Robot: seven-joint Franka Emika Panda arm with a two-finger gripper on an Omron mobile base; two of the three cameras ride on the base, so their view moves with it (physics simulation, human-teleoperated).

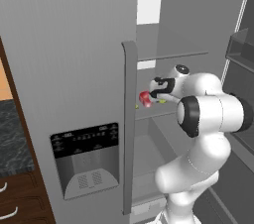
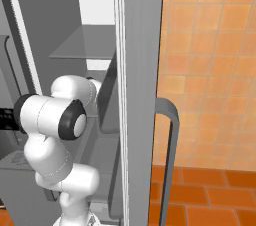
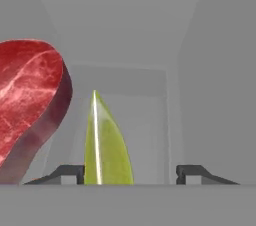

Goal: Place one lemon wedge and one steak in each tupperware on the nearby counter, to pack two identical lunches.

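Far left in the left base view, a slice of counter (image 1: pixel 12 134) sits over dark wood drawers (image 1: pixel 20 198), and beside it stands the closed fridge door (image 1: pixel 69 69) with its dispenser panel (image 1: pixel 87 161). Moving right, past the door's upright handle (image 1: pixel 130 129), the fridge is open and the arm (image 1: pixel 208 119) reaches in at shelf (image 1: pixel 154 113) height. At its tip the gripper (image 1: pixel 158 95) sits right by a red steak (image 1: pixel 145 98) on that shelf, with a small yellow-green lemon wedge (image 1: pixel 161 101) just at the fingers. In the right base view the arm's white elbow (image 2: pixel 55 115) blocks the hand, the open fridge's shelves (image 2: pixel 85 45) rise behind it, and further right come a grey door edge (image 2: pixel 142 70), a curved handle (image 2: pixel 170 145) and the orange tiled wall (image 2: pixel 210 45). On the hand view, left to right: the steak (image 3: pixel 27 100) stands on edge at the left, outside the left fingertip (image 3: pixel 65 174); the lemon wedge (image 3: pixel 105 145) stands upright between the two tips, hard by the left one; the right fingertip (image 3: pixel 192 174) is well clear of it. The gripper (image 3: pixel 129 175) has jaws set apart around the wedge, with no grasp on it that I can make out.
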